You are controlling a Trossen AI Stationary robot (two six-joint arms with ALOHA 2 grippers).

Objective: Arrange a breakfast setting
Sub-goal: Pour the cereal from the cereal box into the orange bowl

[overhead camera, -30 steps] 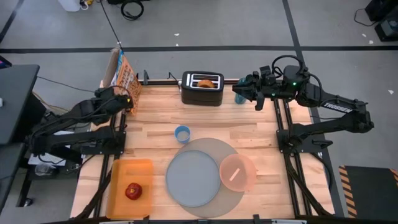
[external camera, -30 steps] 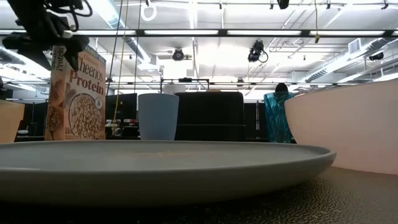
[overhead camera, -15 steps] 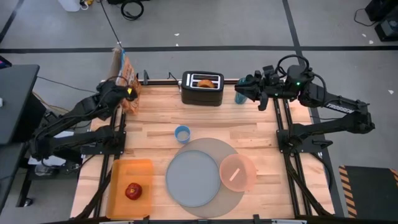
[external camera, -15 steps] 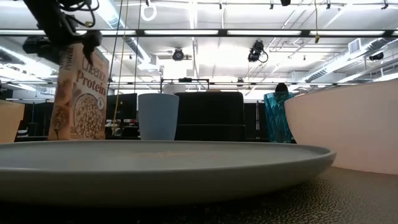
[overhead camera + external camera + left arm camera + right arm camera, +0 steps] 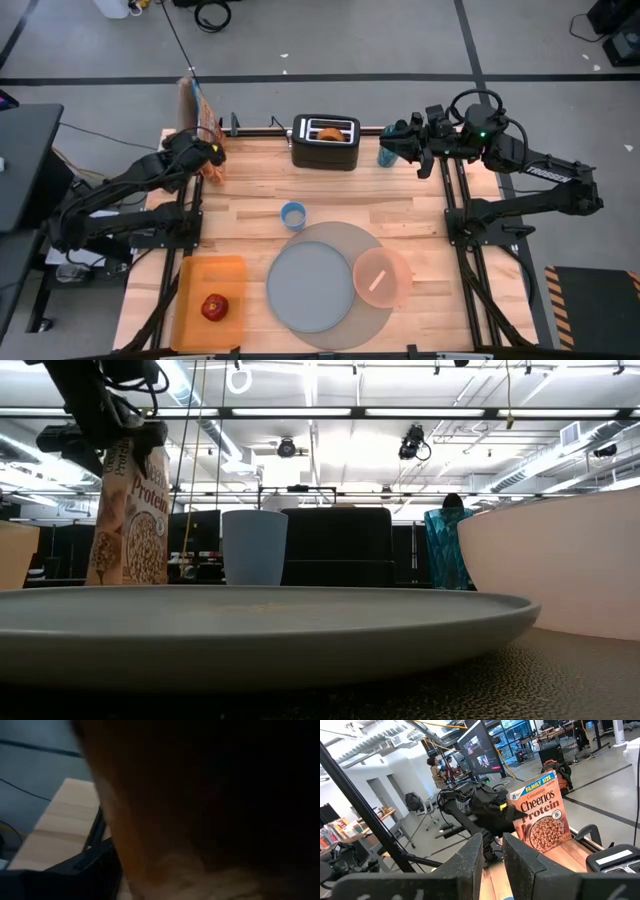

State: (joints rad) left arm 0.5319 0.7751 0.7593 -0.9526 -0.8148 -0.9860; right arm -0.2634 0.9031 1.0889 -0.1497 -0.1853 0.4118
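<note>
Looking down from above, wooden butcher-block table sits on a grey floor crossed by dark tape lines; black frame rails run along both sides.

Left gripper is at the far left corner, its fingers spread wide around the top of the cereal box. Box stands upright, turned nearly edge-on to the low camera; the left wrist camera is filled by a dark orange blur, so contact with the pads cannot be confirmed there.

Right gripper is at the far right edge, high above the teal tumbler. Its fingers stand partly apart with a narrow gap; they do not grip the tumbler.

Black toaster stands at far centre with the bagel half in a slot. Small blue cup is mid-table.

Near edge: grey plate lies on the larger grey mat; pink bowl overlaps the mat's right side, with a pale spoon lying in it. Red apple rests on the orange tray at near left.

Room beyond: ceiling light strips, desks, monitors, and a person standing far back.
</note>
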